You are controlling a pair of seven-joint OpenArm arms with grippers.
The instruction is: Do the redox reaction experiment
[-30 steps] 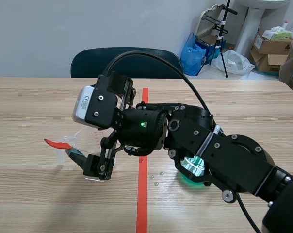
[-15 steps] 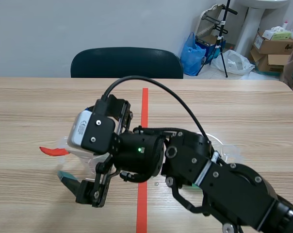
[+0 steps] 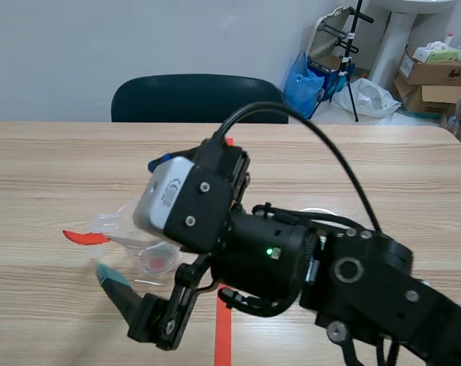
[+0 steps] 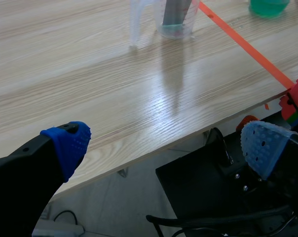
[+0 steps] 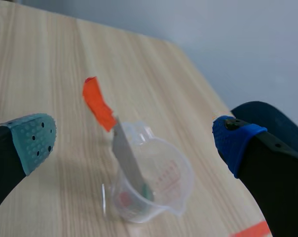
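Two grippers, both released. The left gripper (image 4: 166, 145) hangs with fingers spread over the table's (image 4: 90, 74) near edge, well short of the clear measuring cup (image 4: 174, 22). That cup stands left of the orange-red tape line (image 3: 224, 343), a red-handled spatula (image 5: 98, 103) leaning in it, grey blade down. The right gripper (image 5: 134, 138) hovers near the cup, fingers wide apart, touching nothing

The right arm (image 3: 291, 267) hides part of the clear cup (image 3: 127, 229), and the left wrist view crops the green beaker (image 4: 269, 6).
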